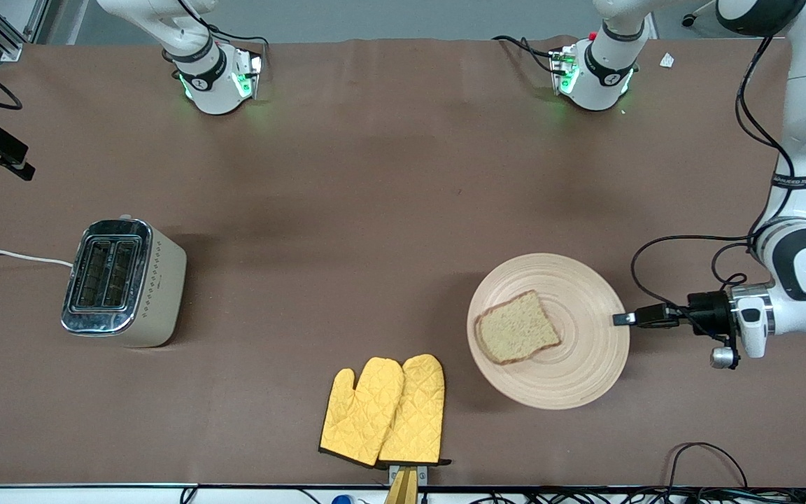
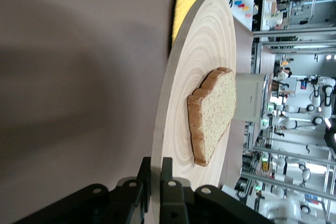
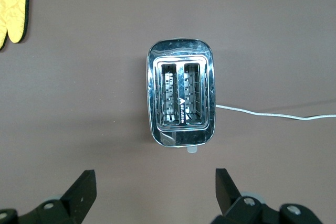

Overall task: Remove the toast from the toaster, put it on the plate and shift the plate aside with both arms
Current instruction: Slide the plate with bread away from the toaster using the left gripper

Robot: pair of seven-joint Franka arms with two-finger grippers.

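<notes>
The round pale wooden plate (image 1: 574, 381) is held up in the air toward the left arm's end of the table, nearer the front camera than the table's middle. The toast (image 1: 517, 327), a tan slice with a brown crust, lies flat on it. My left gripper (image 1: 623, 319) is shut on the plate's rim at the edge toward the left arm's end. In the left wrist view its fingers (image 2: 168, 174) pinch the thin rim of the plate (image 2: 194, 66), with the toast (image 2: 212, 114) just past them. My right gripper (image 3: 156, 184) hangs open and empty high over the toaster (image 3: 181, 93).
The chrome-topped toaster (image 1: 123, 280) stands at the right arm's end, both slots empty, its white cord (image 1: 4, 255) trailing off the table. Two yellow quilted oven mitts (image 1: 383, 411) lie near the front edge, beside the plate. Brown cloth covers the table.
</notes>
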